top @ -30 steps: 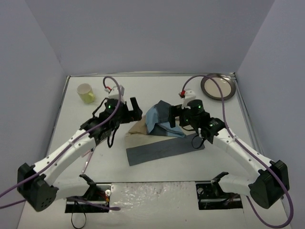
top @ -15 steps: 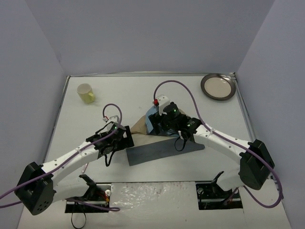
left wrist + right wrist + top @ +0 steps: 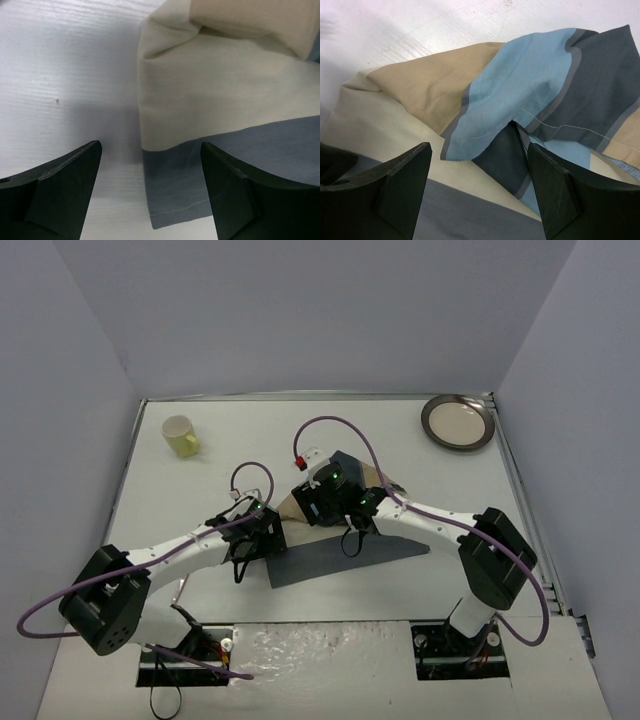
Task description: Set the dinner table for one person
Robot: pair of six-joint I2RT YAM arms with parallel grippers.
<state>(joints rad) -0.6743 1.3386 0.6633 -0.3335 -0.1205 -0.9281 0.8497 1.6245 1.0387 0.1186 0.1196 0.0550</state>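
Observation:
The white dinner table (image 3: 190, 490) holds a striped blue, grey and beige placemat (image 3: 345, 555), crumpled and folded over itself at the middle. My left gripper (image 3: 262, 537) is open and low at the mat's near left corner. In the left wrist view (image 3: 150, 165) the grey corner of the placemat (image 3: 175, 195) lies between the jaws. My right gripper (image 3: 312, 502) is open above the bunched folds. In the right wrist view (image 3: 480, 155) a light blue fold of the placemat (image 3: 520, 95) lies ahead of the jaws. Neither gripper holds anything.
A yellow cup (image 3: 181, 435) stands at the far left. A brown-rimmed plate (image 3: 458, 422) sits in the far right corner. Lavender-grey walls enclose the table on three sides. Purple cables loop above both wrists.
My left gripper has drawn back toward me and down to the mat's left corner. My right gripper has moved left across the crumpled mat. Both stay open.

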